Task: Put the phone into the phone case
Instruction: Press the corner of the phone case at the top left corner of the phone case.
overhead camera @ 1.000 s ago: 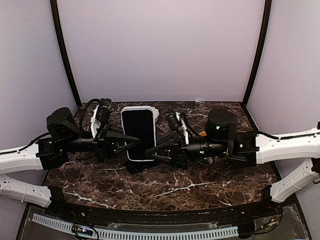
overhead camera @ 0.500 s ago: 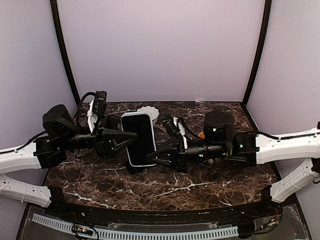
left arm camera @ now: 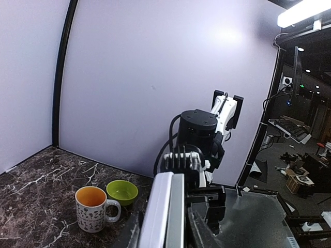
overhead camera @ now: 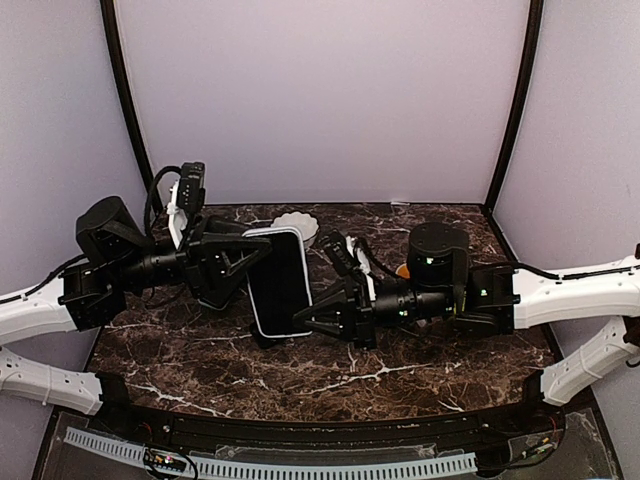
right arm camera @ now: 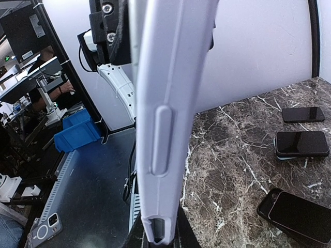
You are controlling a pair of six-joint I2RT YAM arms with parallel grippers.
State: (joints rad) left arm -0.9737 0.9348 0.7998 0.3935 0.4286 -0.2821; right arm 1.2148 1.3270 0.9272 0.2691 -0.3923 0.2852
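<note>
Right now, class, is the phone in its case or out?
In, at least partly: the white case shows around the phone. Fully seated: cannot tell.

Phone (overhead camera: 279, 282) screen black, rim white. Phone case (right arm camera: 166, 103) plain white. Tabletop (overhead camera: 400, 365) dark brown marble with white veins. Mug (left arm camera: 93, 209), lower left of left wrist view, white with small dark print, orange inside. Bowl (left arm camera: 122, 191) lime green. Scalloped dish (overhead camera: 298, 222) white. Spare phones (right arm camera: 302, 143), right of right wrist view, black. Bins (right arm camera: 77, 135) blue. Walls (overhead camera: 320, 100) pale lilac.
</note>
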